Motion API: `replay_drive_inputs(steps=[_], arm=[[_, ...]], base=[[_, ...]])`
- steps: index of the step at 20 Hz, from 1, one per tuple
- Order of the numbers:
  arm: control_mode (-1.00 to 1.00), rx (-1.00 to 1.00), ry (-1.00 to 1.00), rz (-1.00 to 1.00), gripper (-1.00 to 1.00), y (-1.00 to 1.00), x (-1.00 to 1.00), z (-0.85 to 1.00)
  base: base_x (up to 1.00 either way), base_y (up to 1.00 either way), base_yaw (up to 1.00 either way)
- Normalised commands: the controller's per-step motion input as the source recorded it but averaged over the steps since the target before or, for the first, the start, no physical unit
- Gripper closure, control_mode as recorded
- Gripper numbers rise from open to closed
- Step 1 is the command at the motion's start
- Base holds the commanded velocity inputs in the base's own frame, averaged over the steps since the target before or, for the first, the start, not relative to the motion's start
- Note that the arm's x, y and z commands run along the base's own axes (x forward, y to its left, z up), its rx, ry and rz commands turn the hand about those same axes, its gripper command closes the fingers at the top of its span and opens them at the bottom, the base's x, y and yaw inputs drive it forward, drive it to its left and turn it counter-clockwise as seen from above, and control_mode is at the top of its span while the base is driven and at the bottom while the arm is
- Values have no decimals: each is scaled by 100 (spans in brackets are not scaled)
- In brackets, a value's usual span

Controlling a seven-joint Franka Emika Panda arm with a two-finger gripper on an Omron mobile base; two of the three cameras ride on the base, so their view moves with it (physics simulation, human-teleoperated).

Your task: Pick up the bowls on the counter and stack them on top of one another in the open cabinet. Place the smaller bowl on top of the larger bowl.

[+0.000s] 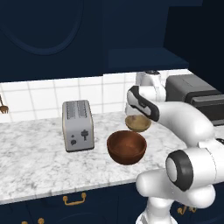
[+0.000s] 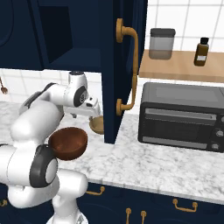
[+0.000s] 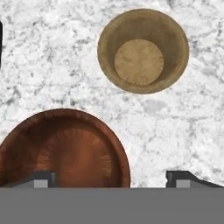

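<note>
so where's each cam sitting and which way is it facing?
Left base view: behind the arm's left, facing forward and down at toaster, dark bowl, tan bowl; arm at lower right.
Right base view: behind its right, facing dark bowl, oven, cabinet; arm at lower left.
Hand view: on the hand, straight down at counter; open tool tips at bottom.
All share both bowls.

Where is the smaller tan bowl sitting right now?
The smaller bowl sits on the counter just behind the larger bowl, right of the toaster in the left base view.
</note>
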Motion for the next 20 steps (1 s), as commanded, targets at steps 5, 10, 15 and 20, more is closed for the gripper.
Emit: replay_drive_inputs(steps=[5,10,15,20], arm=[[-100,0,0,-8,-100,-1,33,-64],[-100,0,12,-12,-100,-28,53,-15],[-100,6,3,-12,-100,-38,45,-26],[-100,0,1,-9,-100,-7,26,-39]], base=[[0,0,0],[0,0,0],[0,0,0],[0,0,0]])
